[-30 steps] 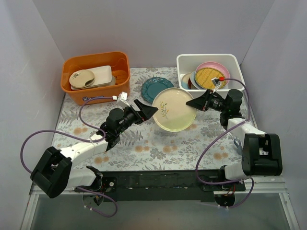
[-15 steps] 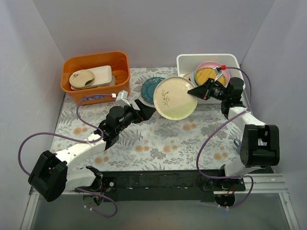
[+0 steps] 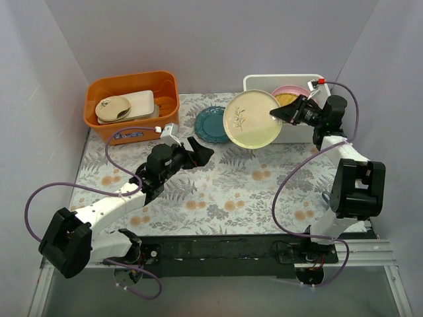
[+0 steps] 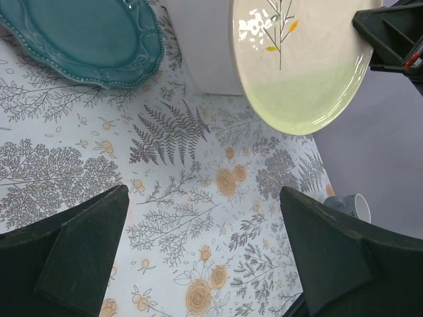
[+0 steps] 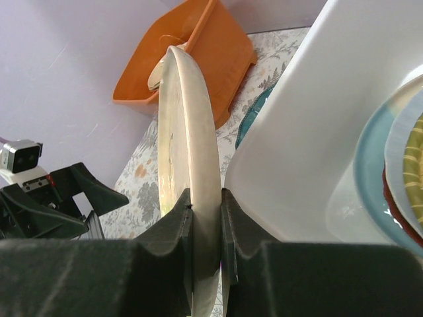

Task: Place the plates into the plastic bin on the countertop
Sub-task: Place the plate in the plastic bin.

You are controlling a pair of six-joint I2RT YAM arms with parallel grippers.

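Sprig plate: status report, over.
Right gripper shut on sprig plate, on edge, just outside white bin. Left gripper open, empty. Teal plate on countertop.

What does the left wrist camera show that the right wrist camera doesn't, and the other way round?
Only the left wrist: the sprig-painted face of the cream plate and a pale cup. Only the right wrist: the orange tub and the stacked plates inside the white plastic bin. Both: the cream plate clamped in the right gripper, the bin's wall, the patterned countertop.
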